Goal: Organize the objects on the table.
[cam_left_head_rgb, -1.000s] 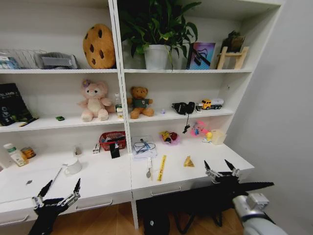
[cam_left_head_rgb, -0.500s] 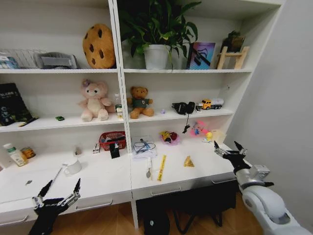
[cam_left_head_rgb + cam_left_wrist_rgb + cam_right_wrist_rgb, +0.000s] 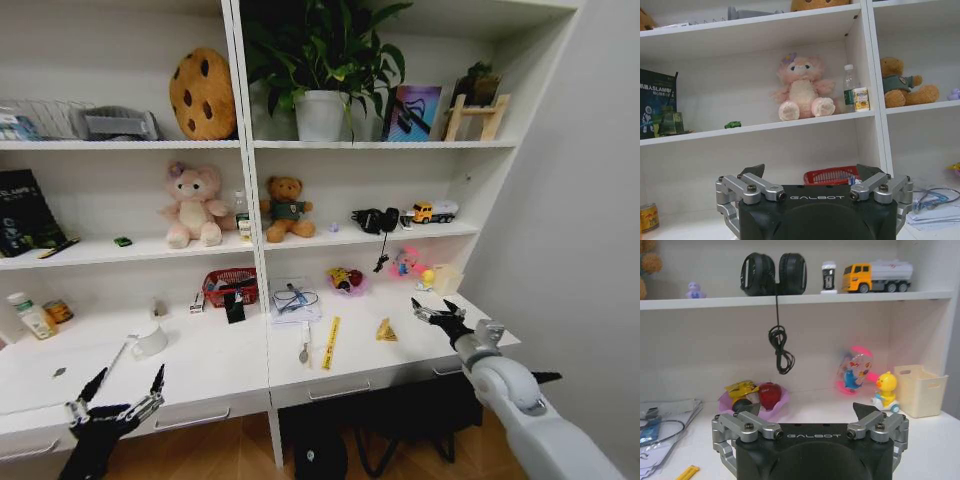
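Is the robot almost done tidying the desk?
No, barely started. Nothing looks tidied: the yellow ruler, spoon and mug lie loose on the table. The right gripper hovers open and empty above the table's right end; the left gripper waits open by its front edge.

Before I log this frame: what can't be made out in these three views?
- Head view: the flat grey thing at the table's left end is too small to identify.
- Head view: red basket contents are too small to name.
- Left wrist view: left gripper body hides the tabletop below the basket.
- Right wrist view: right gripper body covers the near tabletop; a yellow strip is cut off.
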